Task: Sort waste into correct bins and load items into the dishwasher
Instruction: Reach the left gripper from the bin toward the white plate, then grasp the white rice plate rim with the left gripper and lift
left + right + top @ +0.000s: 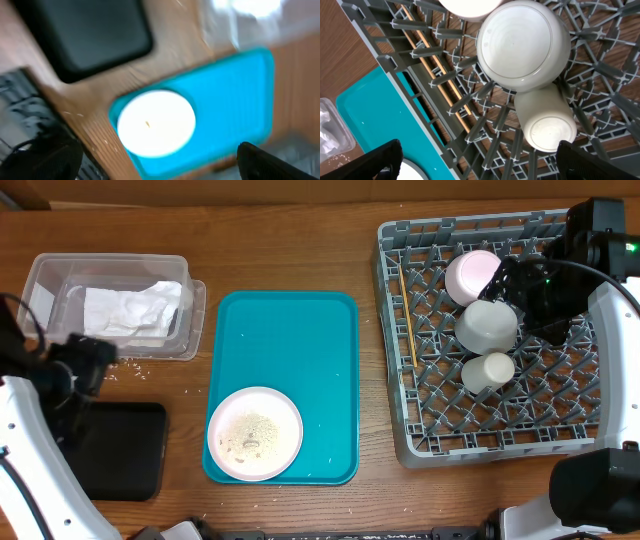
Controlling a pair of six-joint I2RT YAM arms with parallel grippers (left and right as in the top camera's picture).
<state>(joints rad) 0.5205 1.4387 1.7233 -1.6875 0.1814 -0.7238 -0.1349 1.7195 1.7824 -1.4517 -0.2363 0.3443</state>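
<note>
While you are holding the left gripper (157, 162) wide open and empty near the clear tub (40, 270) of napkins (130, 308), your right gripper (480, 165) is hovering open over the dish rack (400, 410), where the pink bowl (470, 273), grey-green bowl (487, 325), cup (488, 370) and chopsticks (406, 320) are resting; the plate (255, 432) is sitting on the teal tray (290, 330).

Overhead looks down; blurred left wrist probably shares plate (254, 433).

Teal serving tray (300, 340): rectangular, rounded corners, raised rim, glossy face catching small light reflections. It lies flat near the middle of the desk (280, 240), long sides running from the far edge to the near edge. Desk: brown wood, grain running left to right. Tray blurred in left wrist view.
</note>
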